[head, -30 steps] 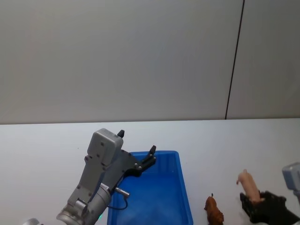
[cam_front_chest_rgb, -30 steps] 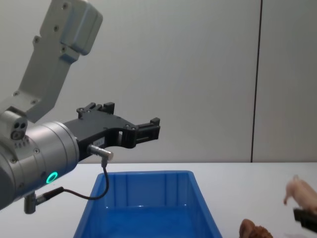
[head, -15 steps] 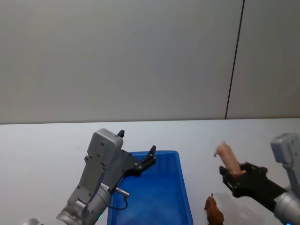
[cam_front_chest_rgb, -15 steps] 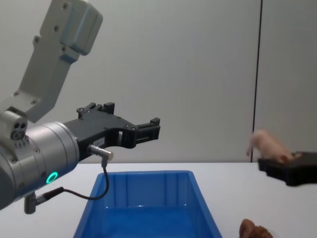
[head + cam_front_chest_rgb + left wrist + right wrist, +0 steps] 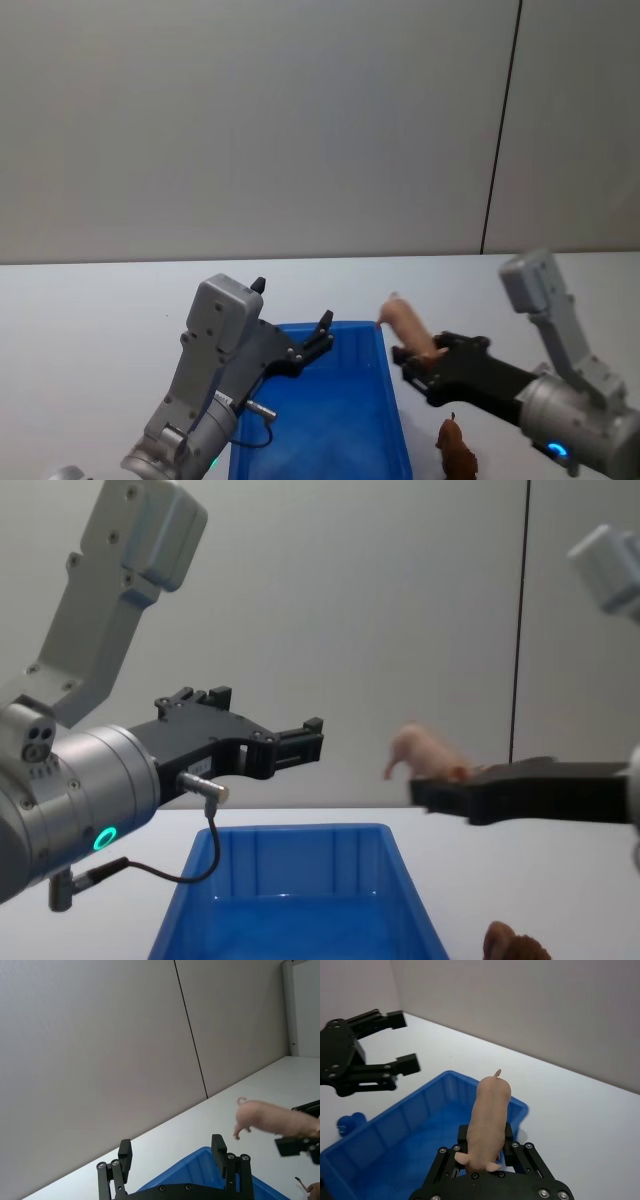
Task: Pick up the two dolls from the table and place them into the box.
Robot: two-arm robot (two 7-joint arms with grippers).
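Since the pink pig doll [image 5: 404,320] looks small, light and fairly stiff, a pinch across its body should suit it. The right claw [image 5: 412,357] is clenched on one end of it, holding it above the box's [image 5: 397,420] right rim. The brown doll [image 5: 457,452] stands on the counter [image 5: 100,320] just right of the box. The left claw [image 5: 321,336] hovers spread wide and empty over the box's far end.

Bright, even, diffuse rm light, apparently from overhead; no hard shadows, no glare spots. White surface [image 5: 90,300] reads pale, close in tone to grey wall [image 5: 250,120]. Blue box [image 5: 300,855] has a soft lighter patch on its floor. Black left tool [image 5: 312,742] & right tool [image 5: 486,1141] read dark, w/ faint highlights on screws. Pink doll [image 5: 489,1105] in right tool's grip evenly lit. Green LED [image 5: 104,837] glows on left arm.
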